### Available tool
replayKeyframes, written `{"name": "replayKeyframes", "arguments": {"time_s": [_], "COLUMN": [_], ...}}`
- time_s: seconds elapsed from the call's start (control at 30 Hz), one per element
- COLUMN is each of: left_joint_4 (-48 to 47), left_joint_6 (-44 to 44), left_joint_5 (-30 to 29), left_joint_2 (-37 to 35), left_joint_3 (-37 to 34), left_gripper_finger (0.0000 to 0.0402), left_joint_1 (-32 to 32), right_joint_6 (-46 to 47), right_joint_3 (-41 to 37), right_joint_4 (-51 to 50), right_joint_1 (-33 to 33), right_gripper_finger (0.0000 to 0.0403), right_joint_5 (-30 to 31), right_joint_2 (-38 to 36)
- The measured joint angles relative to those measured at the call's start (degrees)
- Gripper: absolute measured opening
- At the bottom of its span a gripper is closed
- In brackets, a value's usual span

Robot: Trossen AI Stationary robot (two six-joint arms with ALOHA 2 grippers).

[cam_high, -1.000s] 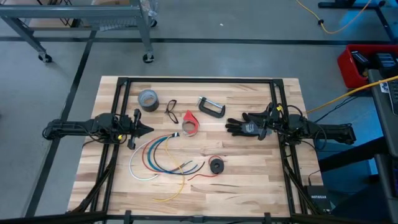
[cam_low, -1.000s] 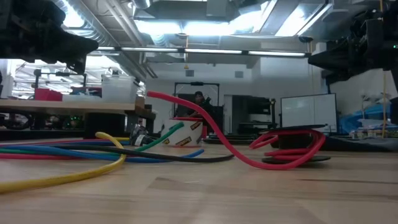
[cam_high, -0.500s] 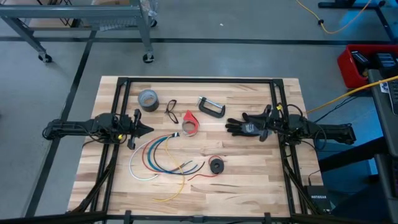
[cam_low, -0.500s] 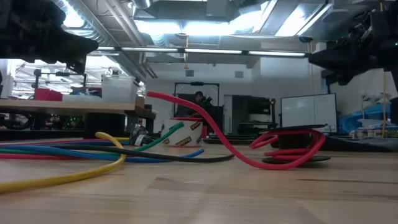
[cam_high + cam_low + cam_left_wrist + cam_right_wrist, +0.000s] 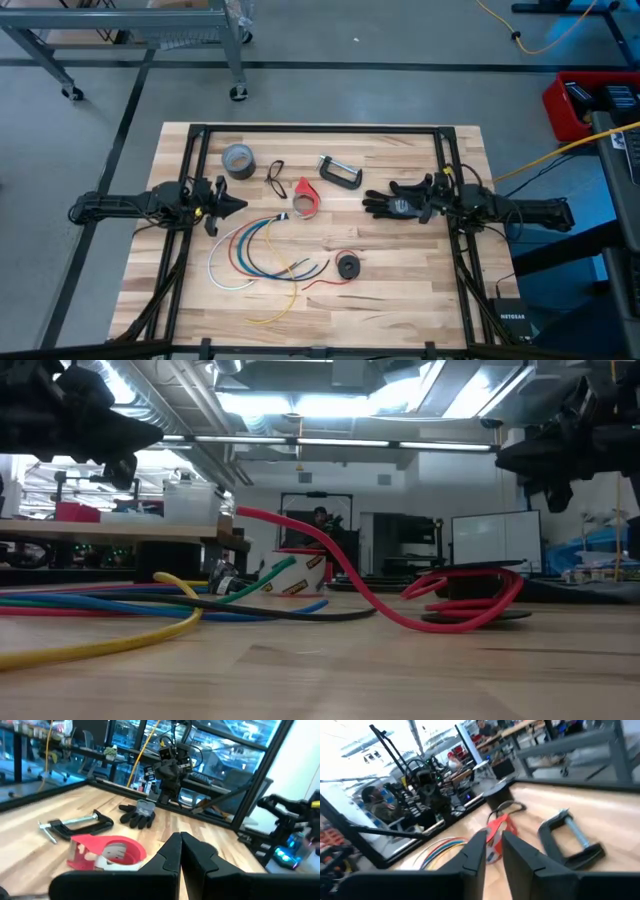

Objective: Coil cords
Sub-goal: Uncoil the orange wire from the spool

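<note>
The cord is a thin red wire point(image 5: 318, 284) joined to a small black round spool point(image 5: 347, 266). It lies on the table near the front middle. In the low view the red wire point(image 5: 340, 575) arches up from the spool point(image 5: 470, 616). My left gripper point(image 5: 240, 207) is shut and hovers at the table's left, above the wire bundle's far end. My right gripper point(image 5: 426, 200) hovers over the wrist end of a black glove point(image 5: 395, 204) at the right, with a narrow gap between its fingers point(image 5: 475, 851). Both are high above the table in the low view.
A fanned bundle of white, red, blue, green and yellow wires point(image 5: 250, 252) lies left of the spool. At the far side stand a grey tape roll point(image 5: 238, 160), glasses point(image 5: 276, 178), a red tape dispenser point(image 5: 307, 198) and a C-clamp point(image 5: 340, 172). A person point(image 5: 318, 515) shows in the room behind.
Both grippers have turned a little about their own axes while staying roughly in place, high above the table. The red wire, the spool and the other things have not moved.
</note>
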Motion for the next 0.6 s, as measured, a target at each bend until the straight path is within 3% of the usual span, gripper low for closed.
{"name": "replayKeyframes", "arguments": {"time_s": [0.2, 0.3, 0.43, 0.6], "left_joint_4": [0.2, 0.2, -0.2, 1.9], "left_joint_6": [-6.9, -15.0, -27.3, -27.4], "left_joint_5": [0.0, 0.0, 0.0, -0.7], "left_joint_2": [0.0, 0.1, 1.2, 5.6], "left_joint_3": [0.0, 0.0, 0.0, 0.0], "left_gripper_finger": [0.0, 0.0, 0.0, 0.0], "left_joint_1": [0.0, 0.0, -0.1, -0.1], "right_joint_6": [5.2, 7.2, 7.2, 7.1], "right_joint_3": [0.0, -0.3, -0.2, -0.2], "right_joint_4": [0.2, 2.4, 9.0, 15.3], "right_joint_1": [0.0, 0.0, 0.0, 0.0], "right_gripper_finger": [0.0145, 0.0172, 0.0185, 0.0179], "right_joint_5": [0.2, -2.0, -7.9, -11.5], "right_joint_2": [5.5, 8.7, 12.7, 17.3]}}
